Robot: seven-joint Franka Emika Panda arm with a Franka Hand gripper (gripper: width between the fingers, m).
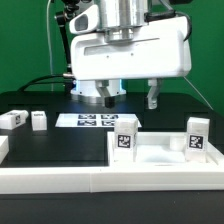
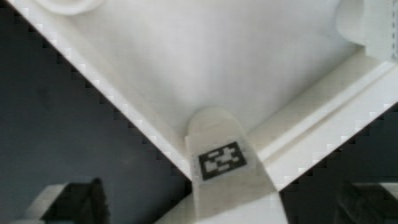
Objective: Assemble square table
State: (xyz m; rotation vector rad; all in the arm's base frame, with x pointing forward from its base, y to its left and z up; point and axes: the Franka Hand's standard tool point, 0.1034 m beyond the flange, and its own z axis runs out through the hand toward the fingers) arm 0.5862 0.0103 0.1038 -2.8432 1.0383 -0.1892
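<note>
In the exterior view the gripper (image 1: 128,98) hangs over the black table (image 1: 30,100) with its fingers (image 1: 151,97) pointing down and set wide apart, gripping nothing. Below the fingertips, and clear of them, the tagged leg (image 1: 125,141) stands upright at a corner of the tabletop (image 1: 160,152), its tag facing the camera. The tabletop spreads from under the fingers toward the exterior view's right, where the second leg (image 1: 197,137) also stands upright on it. The marker board (image 1: 92,121) lies flat on the table just to the exterior view's left of the fingers. Well beyond it on that side lie the inner loose leg (image 1: 38,119) and the outer loose leg (image 1: 14,119), close together. The long white rail (image 1: 60,178) runs across in front of everything.

In the wrist view the gripper (image 2: 217,205) shows both fingers (image 2: 71,200) as dark, blurred shapes at opposite edges, spread wide. The tagged leg (image 2: 222,165) sits midway between them with a clear gap on each side, so neither finger touches it. Past the fingertips, the white floor of the tabletop (image 2: 178,70) fills the picture, its raised rim meeting at the corner where the leg is.
</note>
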